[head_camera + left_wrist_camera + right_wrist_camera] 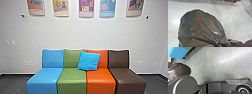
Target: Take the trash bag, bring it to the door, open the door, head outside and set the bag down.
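A dark, shiny trash bag (pixel 200 27) bulges large in the left wrist view, its folds drawn together where my left gripper (pixel 223 44) is shut on it. Reddish and greenish reflections show on the plastic. In the right wrist view, the rounded trash bag (pixel 183 70) appears beyond dark parts of the robot, with bright glints on its side. Pale floor surrounds the bag in the left wrist view. How my right gripper stands cannot be made out.
Joined blue, green, orange and brown seats (pixel 100 77) stand against a white wall (pixel 75 33), a blue cushion (pixel 88 61) leaning on their backs. Posters (pixel 86 8) hang above. Grey floor (pixel 218 65) lies beside the seats.
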Controlling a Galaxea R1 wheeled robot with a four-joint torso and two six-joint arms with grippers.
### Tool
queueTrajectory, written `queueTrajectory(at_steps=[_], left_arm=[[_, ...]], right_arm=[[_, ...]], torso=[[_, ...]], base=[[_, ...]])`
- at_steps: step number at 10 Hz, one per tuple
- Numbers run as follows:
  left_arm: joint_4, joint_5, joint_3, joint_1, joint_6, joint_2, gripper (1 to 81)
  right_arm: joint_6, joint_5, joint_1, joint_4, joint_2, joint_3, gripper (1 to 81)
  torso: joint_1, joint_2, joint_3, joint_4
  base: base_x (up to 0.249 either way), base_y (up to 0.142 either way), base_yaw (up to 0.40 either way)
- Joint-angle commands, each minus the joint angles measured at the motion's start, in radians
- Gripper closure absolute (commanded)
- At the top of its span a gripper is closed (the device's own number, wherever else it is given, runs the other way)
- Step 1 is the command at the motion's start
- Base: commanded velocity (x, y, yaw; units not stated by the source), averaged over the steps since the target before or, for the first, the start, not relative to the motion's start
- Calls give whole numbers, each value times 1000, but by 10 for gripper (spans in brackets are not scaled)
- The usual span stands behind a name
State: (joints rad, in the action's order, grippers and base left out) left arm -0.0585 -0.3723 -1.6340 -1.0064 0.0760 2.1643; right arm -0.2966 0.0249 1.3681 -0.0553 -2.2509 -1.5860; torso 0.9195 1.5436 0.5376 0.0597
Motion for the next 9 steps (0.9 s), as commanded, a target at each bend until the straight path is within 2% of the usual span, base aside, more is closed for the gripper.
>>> queueTrajectory(at_steps=[1, 5, 6, 7, 9], left_arm=[[2, 36, 33, -24, -84, -1, 811], [2, 108, 5, -152, -151, 45, 811], [3, 108, -12, -175, -162, 72, 811], [3, 108, -30, -200, -193, 105, 811], [3, 110, -124, -238, -208, 189, 811]], right_arm=[[4, 33, -30, -3, -26, -40, 10], [5, 6, 47, -3, -111, -123, 10], [5, 0, 59, -3, -129, -141, 10], [8, -2, 73, -3, -144, -158, 10], [10, -2, 93, 3, -186, -213, 10]], torso=[[-62, -95, 2, 0], [-145, -225, -9, 0], [-168, -261, -10, 0], [-191, -295, -10, 0], [-234, -362, -10, 0]], base=[[0, 0, 0], [0, 0, 0], [0, 0, 0], [0, 0, 0], [0, 0, 0]])
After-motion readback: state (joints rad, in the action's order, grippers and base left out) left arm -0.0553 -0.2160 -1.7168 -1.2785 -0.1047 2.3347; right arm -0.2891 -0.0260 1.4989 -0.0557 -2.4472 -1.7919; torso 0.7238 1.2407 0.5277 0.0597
